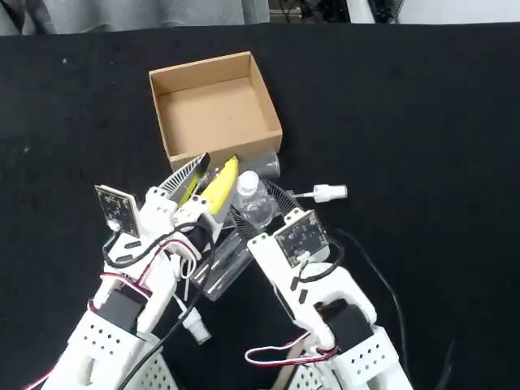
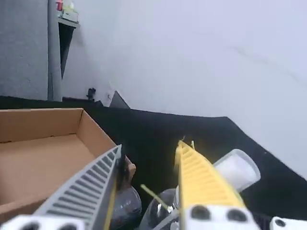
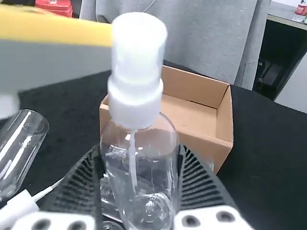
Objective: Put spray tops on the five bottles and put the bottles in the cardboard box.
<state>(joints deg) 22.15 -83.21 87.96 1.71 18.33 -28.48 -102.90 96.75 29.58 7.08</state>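
Note:
My right gripper (image 1: 258, 206) is shut on a clear bottle (image 1: 255, 208) that stands upright just in front of the cardboard box (image 1: 215, 106). In the right wrist view its black fingers (image 3: 201, 187) clamp the bottle (image 3: 139, 167), and a white spray top (image 3: 136, 48) sits on the neck. My left gripper (image 1: 218, 162) hangs open close beside that top, yellow finger (image 2: 199, 179) and grey finger (image 2: 91, 184) apart with nothing between them. The box (image 2: 43, 153) is open and holds nothing.
A loose spray top (image 1: 329, 193) lies right of the held bottle. One bare bottle (image 1: 266, 165) lies against the box's front wall. More clear bottles (image 1: 221, 268) lie between the two arms, with another spray top (image 1: 196, 326) near the left arm's base.

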